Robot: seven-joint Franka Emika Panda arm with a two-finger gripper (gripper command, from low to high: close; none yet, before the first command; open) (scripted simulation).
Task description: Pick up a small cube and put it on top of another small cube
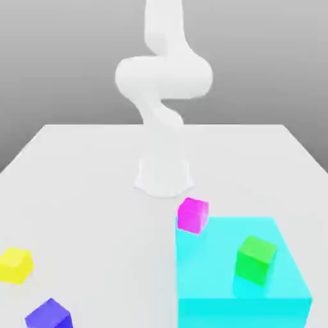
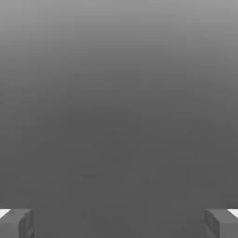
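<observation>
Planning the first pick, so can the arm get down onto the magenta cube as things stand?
Probably yes. The magenta cube sits near the arm's base, on the cyan block, with nothing on top of it. The tool is open and holds nothing.

Matt cubes (image 1: 193, 214) (smooth white table (image 1: 77, 192))

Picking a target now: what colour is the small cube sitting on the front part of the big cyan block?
Green, clearest in the exterior view, atop the cyan block.
</observation>
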